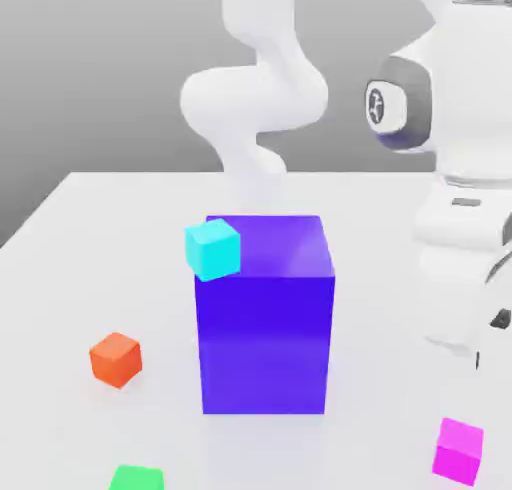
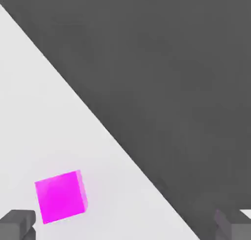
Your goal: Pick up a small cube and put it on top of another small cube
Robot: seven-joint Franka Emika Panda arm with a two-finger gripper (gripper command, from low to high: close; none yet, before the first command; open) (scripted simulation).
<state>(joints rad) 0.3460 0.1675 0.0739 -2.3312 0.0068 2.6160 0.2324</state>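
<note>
1. Nearest in the exterior view, a green cube (image 1: 137,478) sits on the white bench (image 1: 70,443), cut off by the lower border, left of the middle.
2. A magenta cube (image 1: 458,451) rests on the bench toward the exterior view's right, turned at an angle. It is well apart from the green one. The hand view has it too, with a bright face and a paler side, near one of the fingertips (image 2: 17,224).
3. The gripper (image 2: 125,225) stands wide, its two fingers well apart, with nothing held between them. In the exterior view it is at the right border, higher in the picture than the magenta cube and not touching it.
4. An orange cube (image 1: 116,360) rests on the bench at the exterior view's left, also turned at an angle, apart from the tall block.
5. The tall blue-violet block (image 1: 265,343) stands upright around the middle of the bench.
6. A cyan cube (image 1: 213,250) shows at the block's top, toward the exterior view's left, reaching past that side edge; whether it touches the block I cannot tell.
7. Behind the block, part of the white arm (image 1: 255,98) rises against a grey background.
</note>
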